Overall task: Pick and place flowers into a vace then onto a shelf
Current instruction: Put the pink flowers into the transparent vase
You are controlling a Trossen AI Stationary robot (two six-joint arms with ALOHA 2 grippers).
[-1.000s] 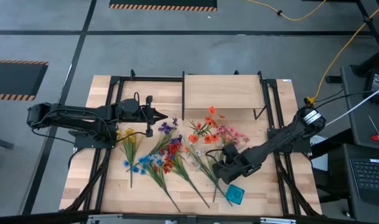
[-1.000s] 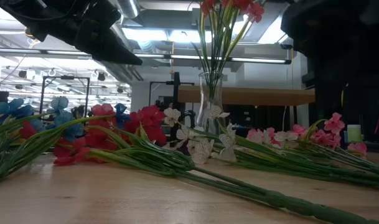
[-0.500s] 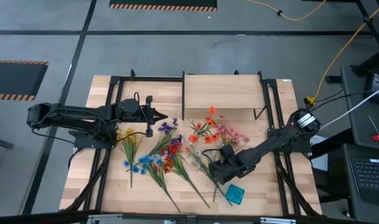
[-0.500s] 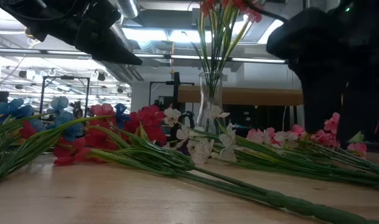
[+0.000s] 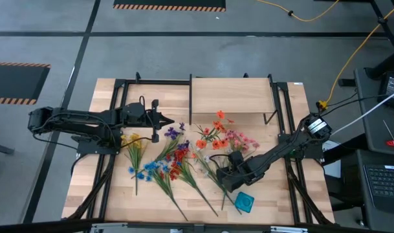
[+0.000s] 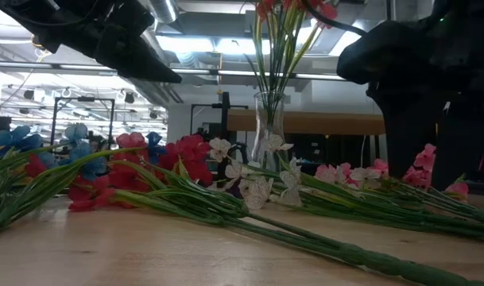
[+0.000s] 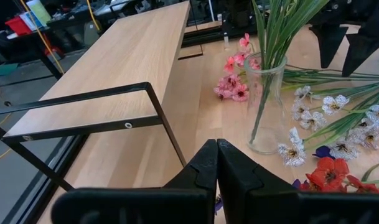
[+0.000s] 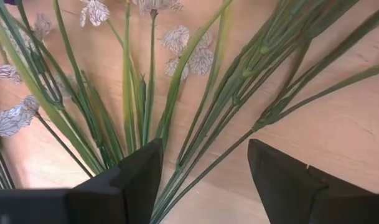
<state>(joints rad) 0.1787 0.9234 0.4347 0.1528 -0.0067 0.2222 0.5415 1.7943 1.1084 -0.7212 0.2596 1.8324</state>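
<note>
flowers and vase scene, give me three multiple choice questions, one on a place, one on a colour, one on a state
1. Where does the glass vase stand?
A. on the shelf
B. on the tabletop
C. in a gripper

2. What colour are the blooms by the shelf post, behind the vase?
A. pink
B. blue
C. yellow

3. How is the right gripper?
A. shut
B. open above green stems
C. holding the vase

Answers:
1 B, the vase sits on the table beside the shelf.
2 A, the pink flowers lie there.
3 B, its fingers are spread over the stems.
</note>
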